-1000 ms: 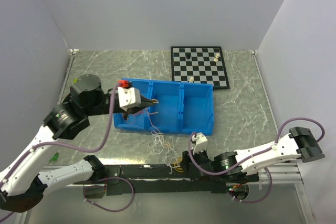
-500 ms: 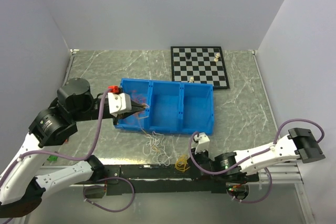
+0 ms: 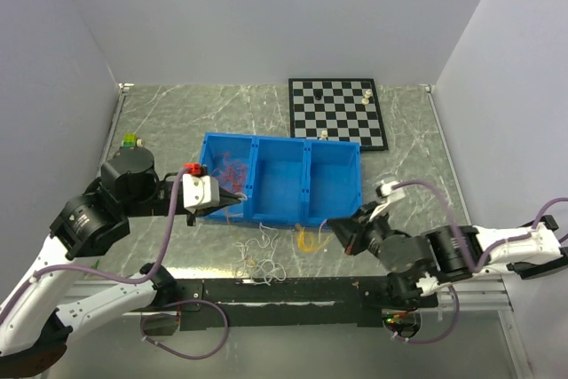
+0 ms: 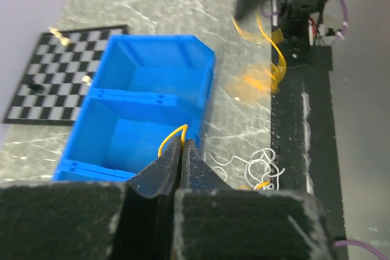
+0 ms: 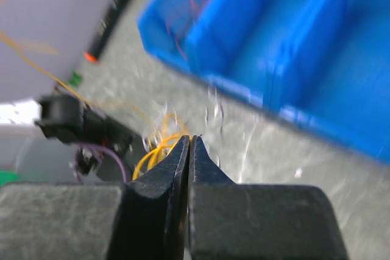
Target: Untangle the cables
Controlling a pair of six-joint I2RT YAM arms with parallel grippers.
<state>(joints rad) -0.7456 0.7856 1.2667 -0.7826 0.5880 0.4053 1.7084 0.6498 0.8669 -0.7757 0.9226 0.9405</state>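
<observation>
- On the near strip of table, just before the blue bin [image 3: 333, 185], the cables [image 3: 264, 250] lie between both arms — mostly white, a yellow cable [image 3: 310, 239] lifted in the air at the right.
- The right gripper [image 3: 334, 237], jaws pressed together, pinches the yellow cable; the clump lies to its left.
- The left gripper [image 3: 240, 194], jaws closed at the bin's near-left corner, nips an orange strand [image 4: 170, 133] — the clump sits near-right of it.
</observation>
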